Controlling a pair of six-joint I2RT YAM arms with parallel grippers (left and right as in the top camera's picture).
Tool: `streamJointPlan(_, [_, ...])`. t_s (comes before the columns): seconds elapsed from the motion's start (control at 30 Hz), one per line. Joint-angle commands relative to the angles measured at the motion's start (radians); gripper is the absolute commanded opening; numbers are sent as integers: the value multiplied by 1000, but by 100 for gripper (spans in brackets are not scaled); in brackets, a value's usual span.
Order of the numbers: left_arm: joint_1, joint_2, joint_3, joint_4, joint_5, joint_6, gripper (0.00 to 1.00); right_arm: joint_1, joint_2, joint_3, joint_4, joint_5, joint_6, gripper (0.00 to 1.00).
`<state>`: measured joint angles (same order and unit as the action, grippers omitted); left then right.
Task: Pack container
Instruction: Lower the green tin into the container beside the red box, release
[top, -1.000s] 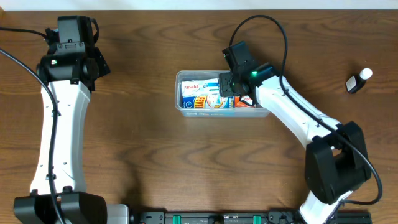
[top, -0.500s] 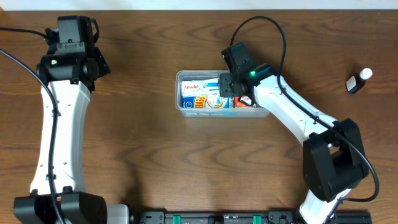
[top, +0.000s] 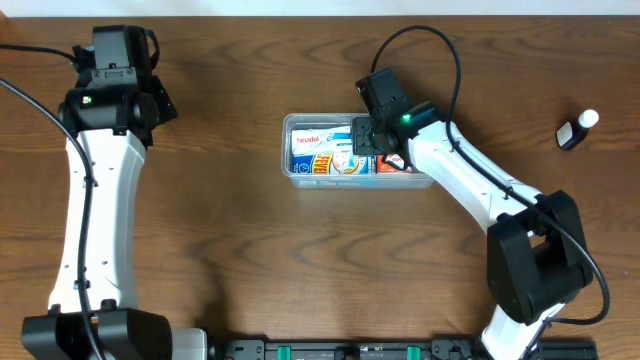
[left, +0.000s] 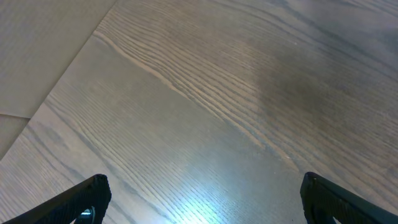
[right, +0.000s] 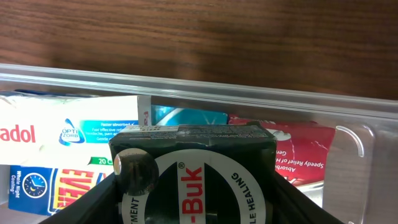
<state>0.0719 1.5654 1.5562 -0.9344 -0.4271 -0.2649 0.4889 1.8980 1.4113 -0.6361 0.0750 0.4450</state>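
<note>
The clear plastic container sits mid-table, holding several small boxes: a white Panadol box, an orange-and-blue box and a red box. My right gripper is over the container's right half, shut on a black box with a white round label. In the right wrist view the container's rim runs across behind that black box, with the Panadol box at left and the red box at right. My left gripper is open and empty over bare table at the far left.
A small black bottle with a white cap lies at the far right of the table. The left arm stretches along the left side. The table's back edge runs along the top.
</note>
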Motion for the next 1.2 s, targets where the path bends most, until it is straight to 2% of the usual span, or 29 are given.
streamJointPlan(0.0, [3, -4, 7, 0, -23, 2, 98, 10, 6, -2, 6, -4, 19, 54])
streamJointPlan(0.2, [3, -3, 7, 0, -23, 2, 98, 20, 6, -2, 7, -5, 19, 73])
streamJointPlan(0.43, [3, -3, 7, 0, -23, 2, 98, 39, 6, -2, 18, -5, 18, 75])
streamJointPlan(0.57, [3, -3, 7, 0, -23, 2, 98, 36, 6, -2, 20, -4, 18, 70])
streamJointPlan(0.67, [3, -3, 8, 0, -23, 2, 98, 27, 4, -1, 20, -4, -11, 59])
streamJointPlan(0.77, [3, -4, 7, 0, -23, 2, 98, 21, -2, 0, 13, -3, -36, 33])
streamJointPlan(0.83, [3, -4, 7, 0, -23, 2, 98, 19, -8, 0, -2, 12, -42, 11])
streamJointPlan(0.87, [3, -3, 7, 0, -23, 2, 98, 18, -9, 0, -11, 27, -42, 5])
streamJointPlan(0.93, [3, -3, 7, 0, -23, 2, 98, 18, -9, 0, -29, 60, -42, 1])
streamJointPlan(1.17, [3, -4, 7, 0, -23, 2, 98, 17, -7, -1, -68, 163, -42, 1])
